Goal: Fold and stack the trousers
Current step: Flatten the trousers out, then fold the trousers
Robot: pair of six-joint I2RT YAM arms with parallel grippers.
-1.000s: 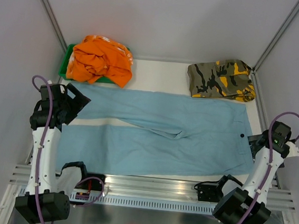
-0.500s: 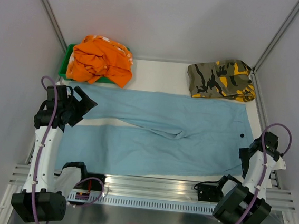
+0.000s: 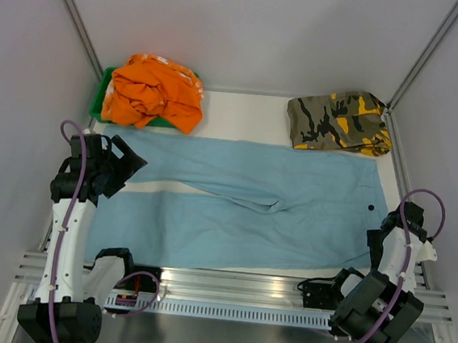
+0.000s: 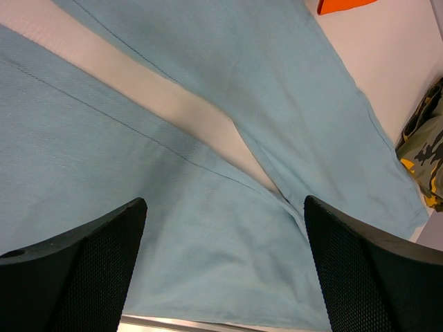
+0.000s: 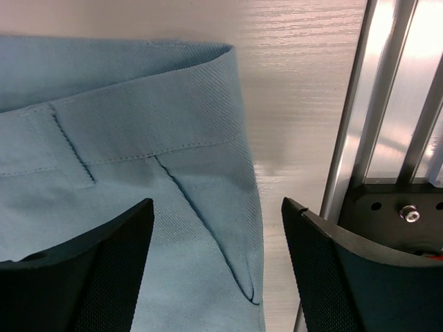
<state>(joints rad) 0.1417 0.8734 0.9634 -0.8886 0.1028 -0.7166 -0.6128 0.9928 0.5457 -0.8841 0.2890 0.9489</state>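
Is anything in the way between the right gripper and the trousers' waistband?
Nothing visible. The right gripper hangs open over the waistband corner of the trousers, bare cloth beneath. The camouflage garment and orange clothes lie at the far edge, away from it.

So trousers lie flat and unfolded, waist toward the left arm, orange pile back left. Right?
Waist is wrong: the trousers have their waist, with the dark button, toward the right arm, as the top view shows. They do lie flat and unfolded, and the orange pile is back left.
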